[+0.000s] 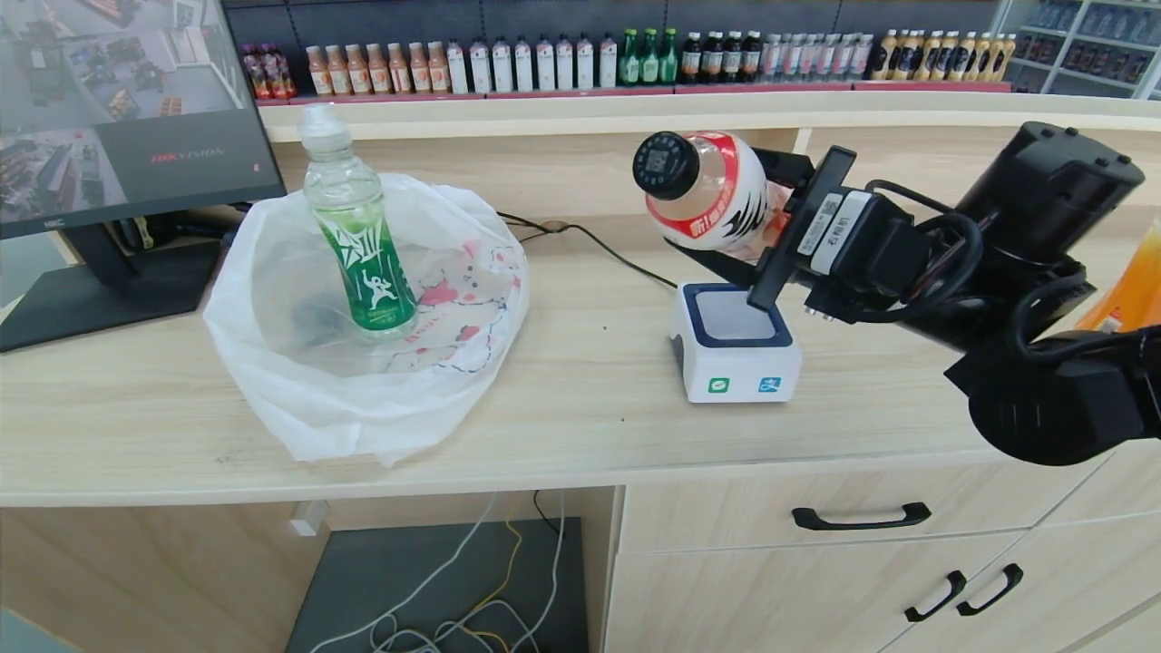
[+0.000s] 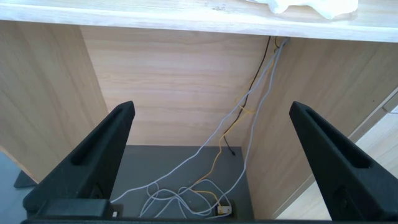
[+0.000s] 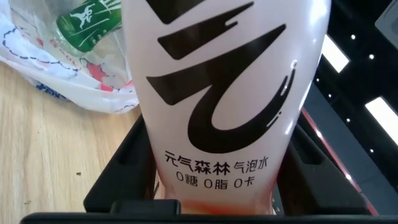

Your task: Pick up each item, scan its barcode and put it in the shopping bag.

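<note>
1. On the surface (image 1: pixel 580 426) a wide-open white shopping bag (image 1: pixel 272 381) is set; a green-labelled bottle (image 1: pixel 358 245) is stood upright inside.
2. The left tool (image 2: pixel 212 112) is held spread below the surface's edge.
3. A pink drink bottle (image 1: pixel 703 190) is clamped in the right tool (image 3: pixel 217 143) above the scanner (image 1: pixel 735 349); its base is hidden.
4. An orange bottle (image 1: pixel 1129 290) is cut off at the right.

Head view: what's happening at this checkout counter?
The right gripper holds a pink black-capped bottle on its side above the scanner. A green-labelled bottle already stands in the white shopping bag. The left gripper hangs open below the countertop, holding nothing.
</note>
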